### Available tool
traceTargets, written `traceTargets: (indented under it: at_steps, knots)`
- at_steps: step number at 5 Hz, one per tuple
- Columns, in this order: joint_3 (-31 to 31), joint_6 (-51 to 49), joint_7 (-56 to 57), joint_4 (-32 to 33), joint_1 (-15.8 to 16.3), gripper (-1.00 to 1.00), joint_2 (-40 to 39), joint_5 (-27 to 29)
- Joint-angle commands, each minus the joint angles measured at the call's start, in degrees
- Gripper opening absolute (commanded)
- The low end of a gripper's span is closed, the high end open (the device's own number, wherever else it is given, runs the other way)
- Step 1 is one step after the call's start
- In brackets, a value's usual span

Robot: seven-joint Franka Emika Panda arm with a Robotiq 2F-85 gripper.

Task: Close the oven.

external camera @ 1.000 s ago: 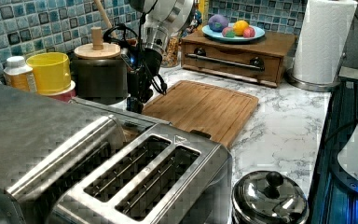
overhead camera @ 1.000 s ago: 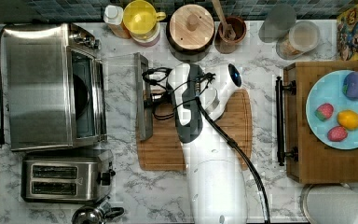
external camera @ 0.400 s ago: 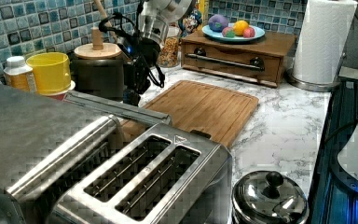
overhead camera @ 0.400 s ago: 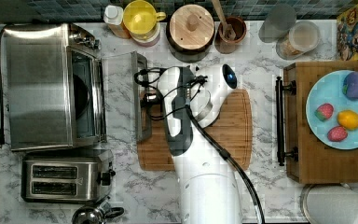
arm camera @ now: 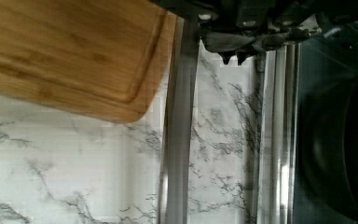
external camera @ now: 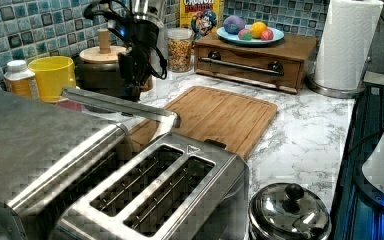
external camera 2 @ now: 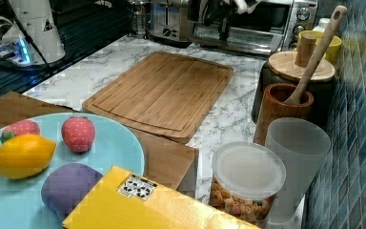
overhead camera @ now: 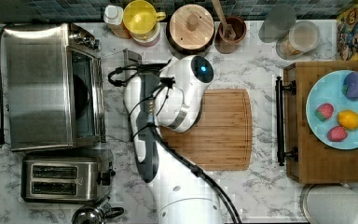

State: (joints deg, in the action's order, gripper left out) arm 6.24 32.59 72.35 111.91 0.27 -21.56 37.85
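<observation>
Marble counter (overhead camera: 261, 196), steel oven (overhead camera: 37, 84) with glass door ajar

Oven (overhead camera: 37, 86): brushed silver steel, dark inside. Toaster (overhead camera: 63, 178): same silver. Counter (overhead camera: 261, 186): white marble, grey veins. Cutting board (overhead camera: 223, 128): light brown bamboo. Plate (overhead camera: 324, 91): pale blue, with purple, yellow and two pink-red fruits. Mug (overhead camera: 141, 16): yellow. Wall tiles (external camera 2: 362, 95): blue-green mosaic. Arm (overhead camera: 182, 196): white with black cables.
</observation>
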Motion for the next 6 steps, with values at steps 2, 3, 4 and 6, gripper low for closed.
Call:
traceTargets:
  at_steps: [2,3,4,6]
  knots:
    - [7.7,9.7,-24.0,-9.2,16.5,-1.0,6.6,-21.8]
    - [7.5,12.0,-33.7,-8.2,18.3,-1.0,9.5,-33.0]
    - [6.0,8.1,-43.8,-11.3,21.6,-1.0,8.7,-45.1]
    - [4.9,-2.8,-49.0,-19.4,25.4,-1.0,0.3,-52.1]
